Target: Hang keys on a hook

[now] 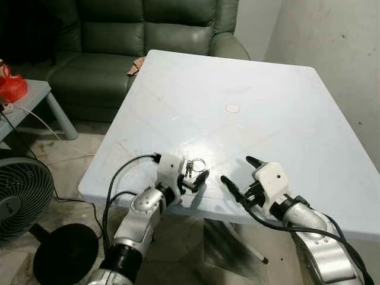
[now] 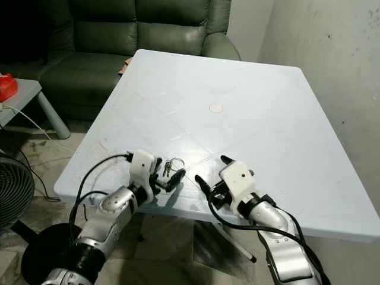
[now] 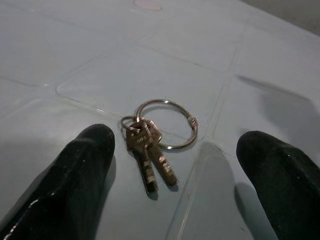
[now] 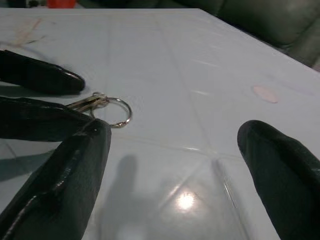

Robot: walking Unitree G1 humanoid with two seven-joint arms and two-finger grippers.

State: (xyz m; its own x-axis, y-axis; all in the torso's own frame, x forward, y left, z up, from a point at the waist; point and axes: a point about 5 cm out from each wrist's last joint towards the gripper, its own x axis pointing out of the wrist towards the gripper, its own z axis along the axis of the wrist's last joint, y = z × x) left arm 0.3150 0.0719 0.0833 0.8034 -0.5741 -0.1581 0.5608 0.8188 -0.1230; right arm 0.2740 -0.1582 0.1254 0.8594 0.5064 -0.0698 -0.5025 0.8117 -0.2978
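**Ana:** Keys point(image 3: 150, 155) lie flat on the pale table point(image 1: 285, 119), near its front edge — two small ones on a ring point(image 3: 167, 124). The left gripper point(image 1: 191, 176) sits low over them, its fingers point(image 3: 75, 165) spread wide on either side, gripping nothing yet.

**Ben:** And the right gripper point(image 1: 240, 172)?

**Ana:** Just beside it, over the same edge, also spread wide and empty. I can't spot a hook anywhere.

**Ben:** So where might this fail?

**Ana:** My guess is the pinch itself. Both the ring and the keys lie thin and flat on a smooth top — blunt black fingertips could close above them and come away empty, or scrape them along instead of lifting.

**Ben:** Scrape them which way?

**Ana:** Possibly toward the near edge, which is close. If they slide off they drop to the floor by the fan point(image 1: 21, 196) and the cable point(image 1: 41, 124).

**Ben:** Anything else?

**Ana:** If only one key blade gets caught, the ring would dangle and swing, and it could slip free while being carried. And the two grippers are close enough that a sideways correction could bump them together.
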